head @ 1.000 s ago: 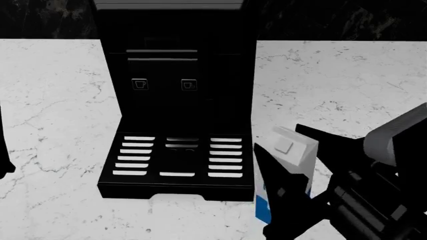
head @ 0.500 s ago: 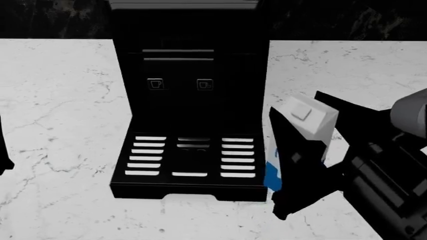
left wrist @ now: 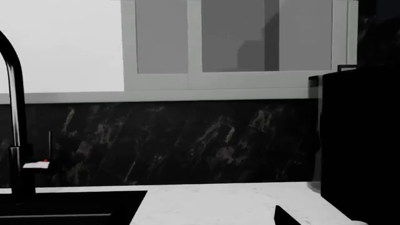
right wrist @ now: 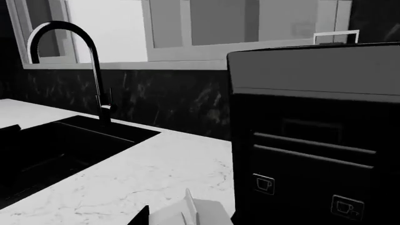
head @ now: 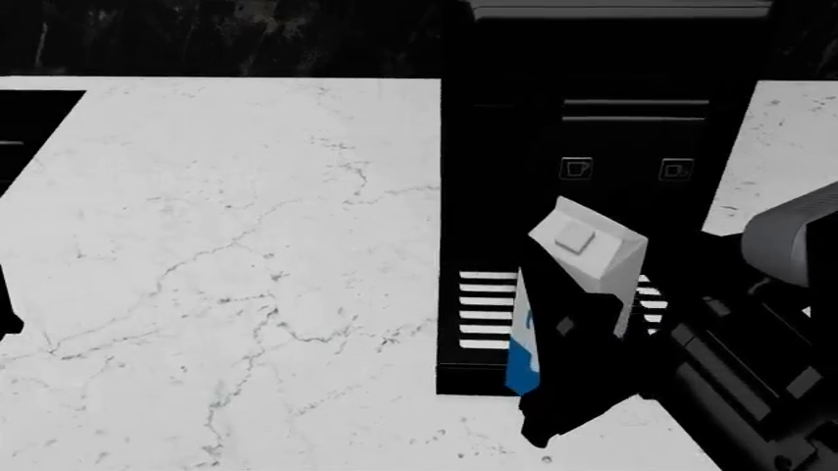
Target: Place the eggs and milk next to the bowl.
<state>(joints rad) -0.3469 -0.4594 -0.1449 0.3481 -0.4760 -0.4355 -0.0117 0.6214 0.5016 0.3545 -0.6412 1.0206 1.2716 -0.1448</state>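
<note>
My right claw (head: pixel 576 343) is clamped on the milk (head: pixel 583 257), its dark fingers pressing both sides of the white carton, which hangs tilted above the surface (head: pixel 235 245) with its blue band low. The carton sits in front of the black coffee machine (head: pixel 602 118), over the middle of its slotted drip tray (head: pixel 488 304). From my right wrist I see only the carton's gable top (right wrist: pixel 187 213), the machine just beside it, and further left a sink (right wrist: pixel 56 145) with a curved tap (right wrist: pixel 75 51). My left claw (left wrist: pixel 284 218) shows only a dark tip, so I cannot tell how open it is.
</note>
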